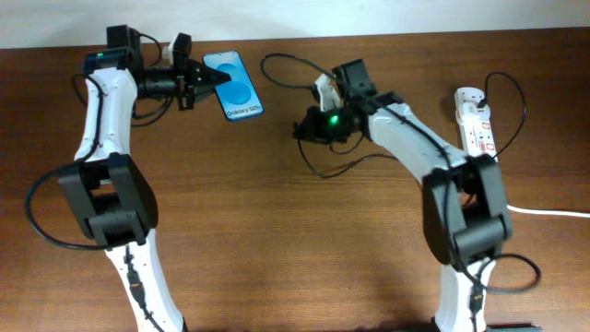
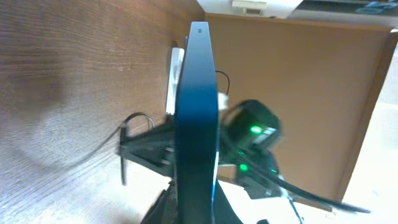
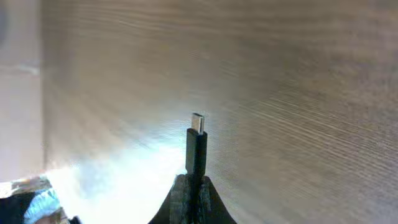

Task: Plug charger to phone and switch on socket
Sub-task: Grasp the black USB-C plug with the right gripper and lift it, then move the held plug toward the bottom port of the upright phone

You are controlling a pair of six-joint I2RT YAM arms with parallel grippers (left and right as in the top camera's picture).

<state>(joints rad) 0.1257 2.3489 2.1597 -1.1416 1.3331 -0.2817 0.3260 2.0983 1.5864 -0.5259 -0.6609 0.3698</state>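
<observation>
— Brown wooden table [image 1: 277,226] under everything. Near its far right edge, a long white plastic socket [image 1: 477,118], with a thick white cord [image 1: 553,212] trailing off to the right.

— And the slim black-edged phone [image 1: 234,86] with the light-blue screen?

— Far left, well apart from the socket. Pinched at its left edge by the left gripper [image 1: 210,81], fingers closed tight on it. Seen edge-on from the left wrist, rising straight out of the jaws.

— Lifted, or touching the wood?

— Lifted, clear of the wood.

— Right gripper [image 1: 306,127]?

— Near the middle of the table, between phone and socket. Clamped on the thin black charger [image 3: 196,155] just behind its small metal plug tip [image 3: 198,119]. Tip poking out beyond the fingers, bare, over the wood grain. Not in the phone; well apart from it. Slack cable looping loosely on the table around that gripper.
</observation>
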